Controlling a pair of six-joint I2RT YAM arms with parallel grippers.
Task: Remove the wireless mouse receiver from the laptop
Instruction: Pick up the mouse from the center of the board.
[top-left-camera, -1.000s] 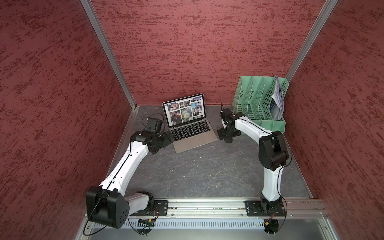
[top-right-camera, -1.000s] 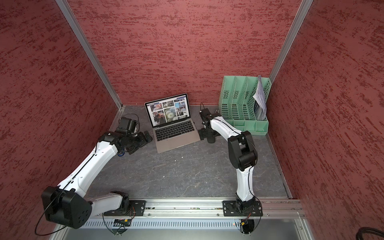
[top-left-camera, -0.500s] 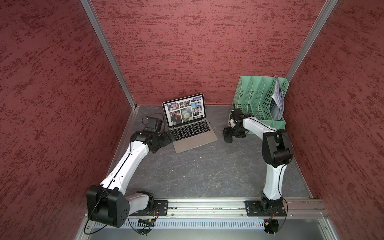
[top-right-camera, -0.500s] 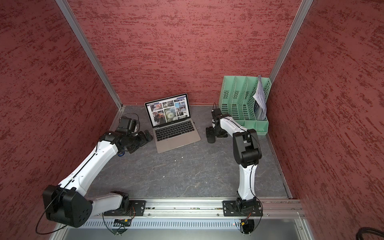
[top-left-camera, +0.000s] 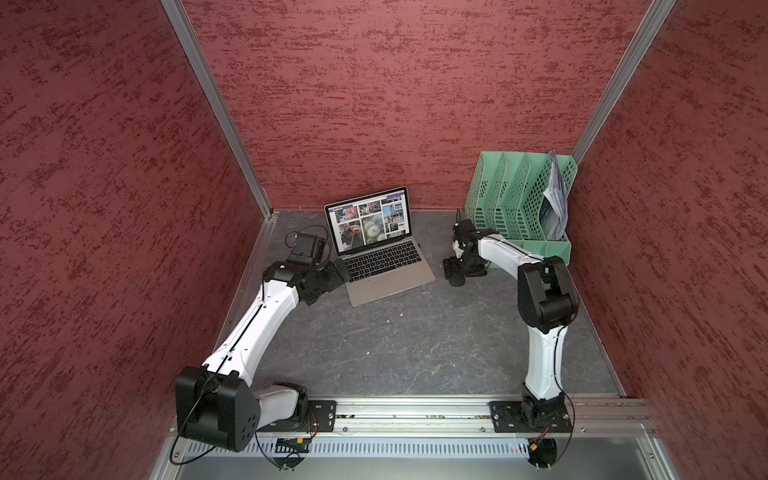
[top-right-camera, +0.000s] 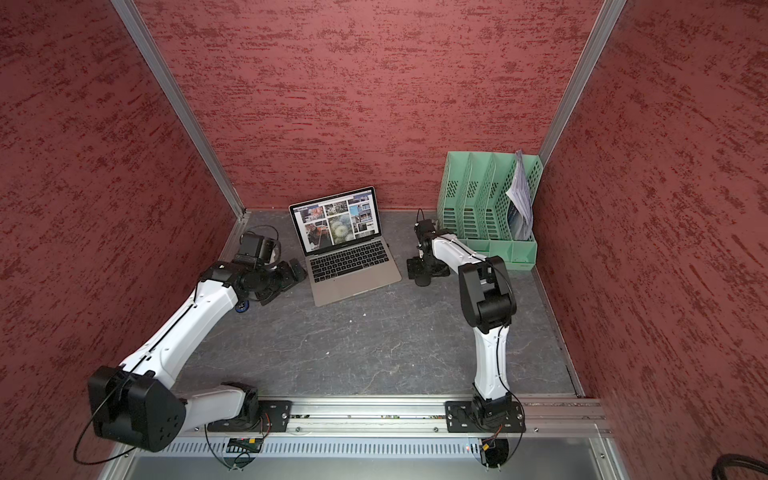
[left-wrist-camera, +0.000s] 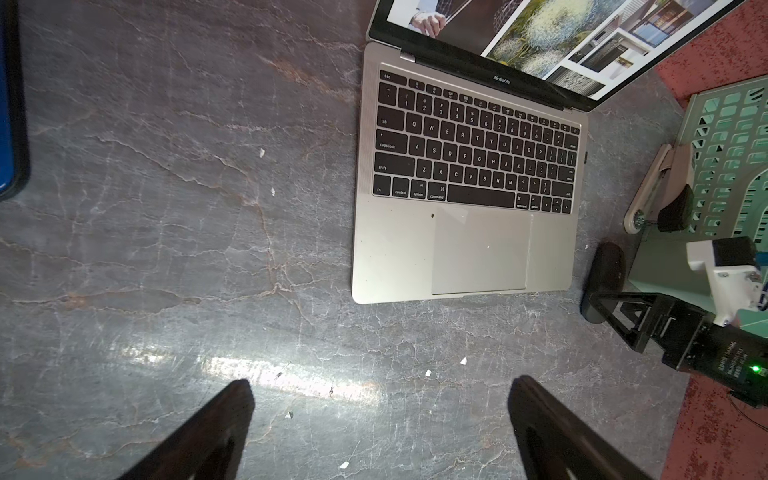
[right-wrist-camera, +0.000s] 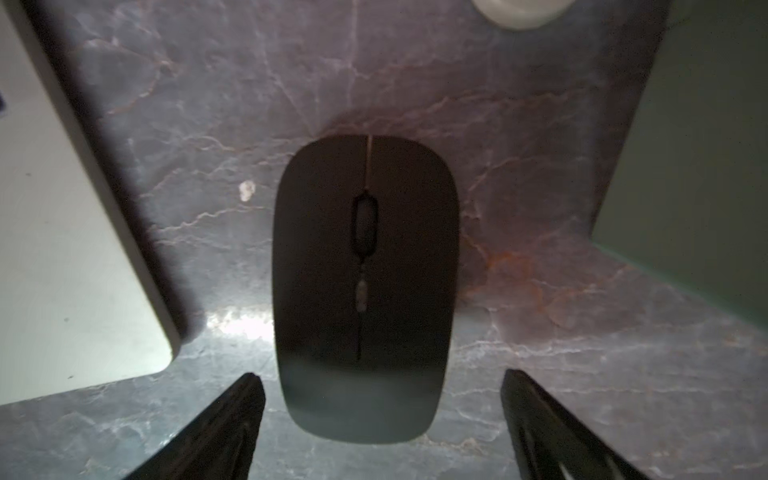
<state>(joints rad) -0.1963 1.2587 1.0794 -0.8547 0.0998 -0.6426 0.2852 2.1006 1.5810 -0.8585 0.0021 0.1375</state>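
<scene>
The open silver-grey laptop (top-left-camera: 388, 270) (top-right-camera: 353, 270) stands at the back of the table, its screen showing a grid of photos. The wireless mouse receiver (left-wrist-camera: 585, 157) is a tiny dark stub on the laptop's right edge (left-wrist-camera: 579, 232). My left gripper (top-left-camera: 338, 270) (top-right-camera: 297, 270) (left-wrist-camera: 380, 386) hovers well above the table beside the laptop's left edge, open and empty. My right gripper (top-left-camera: 453, 274) (top-right-camera: 417, 274) (right-wrist-camera: 380, 382) hovers open to the right of the laptop. Its fingers straddle the near end of a flat black mouse (right-wrist-camera: 365, 286) (left-wrist-camera: 602, 282), with gaps on both sides.
A green file organiser (top-left-camera: 519, 203) (top-right-camera: 486, 203) holding papers stands at the back right, close behind the right arm. A beige stapler-like object (left-wrist-camera: 652, 187) lies between it and the laptop. A blue-and-black gadget (left-wrist-camera: 8, 104) lies left of the left gripper. Red walls enclose three sides.
The right wrist has shifted a little while its gripper stays over the mouse, and its jaws have narrowed slightly. The left arm has not moved.
</scene>
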